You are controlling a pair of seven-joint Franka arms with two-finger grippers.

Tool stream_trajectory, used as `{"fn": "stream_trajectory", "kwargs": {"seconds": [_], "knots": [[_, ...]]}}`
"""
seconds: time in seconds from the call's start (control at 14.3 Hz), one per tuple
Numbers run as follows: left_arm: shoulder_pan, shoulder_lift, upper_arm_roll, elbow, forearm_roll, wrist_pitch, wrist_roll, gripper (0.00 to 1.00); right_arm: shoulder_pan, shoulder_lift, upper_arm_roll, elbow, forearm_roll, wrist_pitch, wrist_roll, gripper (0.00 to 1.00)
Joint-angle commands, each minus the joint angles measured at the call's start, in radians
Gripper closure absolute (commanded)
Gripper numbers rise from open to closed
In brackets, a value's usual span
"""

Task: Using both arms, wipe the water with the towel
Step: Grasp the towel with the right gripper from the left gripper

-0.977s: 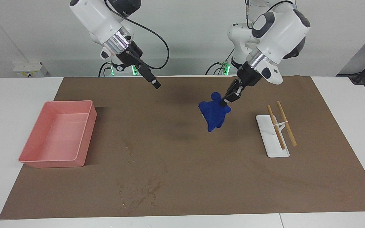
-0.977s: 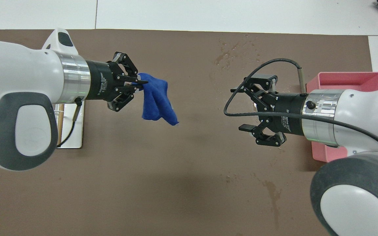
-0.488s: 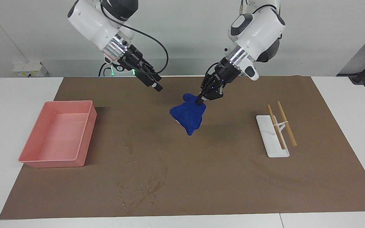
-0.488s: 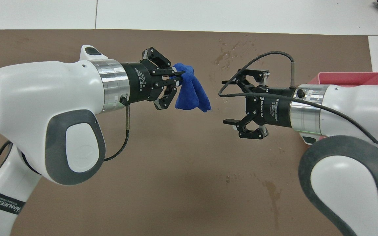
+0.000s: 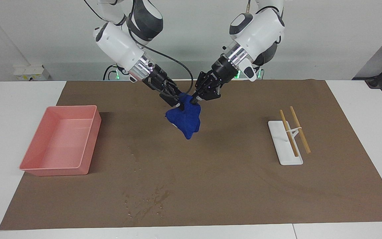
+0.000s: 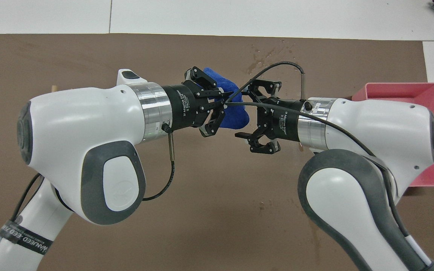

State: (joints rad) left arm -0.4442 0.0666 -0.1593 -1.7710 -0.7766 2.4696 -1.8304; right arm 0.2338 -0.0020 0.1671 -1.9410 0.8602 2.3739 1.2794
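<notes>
The right end effector (image 5: pixel 174 98) hangs released, its fingers wide around one side of the small deep-blue soft terry towel (image 5: pixel 185 120); the left end effector (image 5: pixel 195 98) is clenched on the towel, up in the air over the brown mat; this looks like a hand-over; next the right one should pinch, then carry it to the glistening water drops (image 5: pixel 146 201).

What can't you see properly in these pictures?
- Overhead view: the white rack is hidden under the left arm; only a rod tip peeks out.
- Overhead view: the pink tray is mostly covered by the right arm.
- Both views: whether the right gripper touches the towel yet.
</notes>
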Motion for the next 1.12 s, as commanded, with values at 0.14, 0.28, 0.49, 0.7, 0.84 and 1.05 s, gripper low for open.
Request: {"fn": "stream_trajectory", "kwargs": {"seconds": [0.14,0.28,0.49,0.7,0.84,1.05], "knots": [[-0.059,-0.040,0.014,-0.061,-0.026,0.019,-0.012,1.00,-0.004,-0.001,0.006,0.005,0.023,-0.001,-0.092,0.66],[-0.068,-0.040,0.015,-0.062,-0.024,0.022,-0.010,1.00,-0.004,-0.001,0.006,0.005,0.023,0.001,-0.117,1.00],[-0.077,-0.044,0.015,-0.065,-0.024,0.020,-0.010,1.00,-0.004,-0.001,0.006,0.007,0.023,-0.005,-0.120,1.00],[-0.077,-0.044,0.015,-0.065,-0.023,0.020,0.000,1.00,-0.004,-0.003,0.005,0.005,0.016,-0.013,-0.144,1.00],[-0.077,-0.042,0.017,-0.059,-0.012,0.020,0.010,1.00,-0.004,-0.003,0.005,0.005,0.014,-0.016,-0.163,1.00],[-0.074,-0.042,0.020,-0.053,0.003,0.017,0.103,0.00,-0.004,-0.007,0.003,0.004,0.000,-0.057,-0.215,1.00]]}}
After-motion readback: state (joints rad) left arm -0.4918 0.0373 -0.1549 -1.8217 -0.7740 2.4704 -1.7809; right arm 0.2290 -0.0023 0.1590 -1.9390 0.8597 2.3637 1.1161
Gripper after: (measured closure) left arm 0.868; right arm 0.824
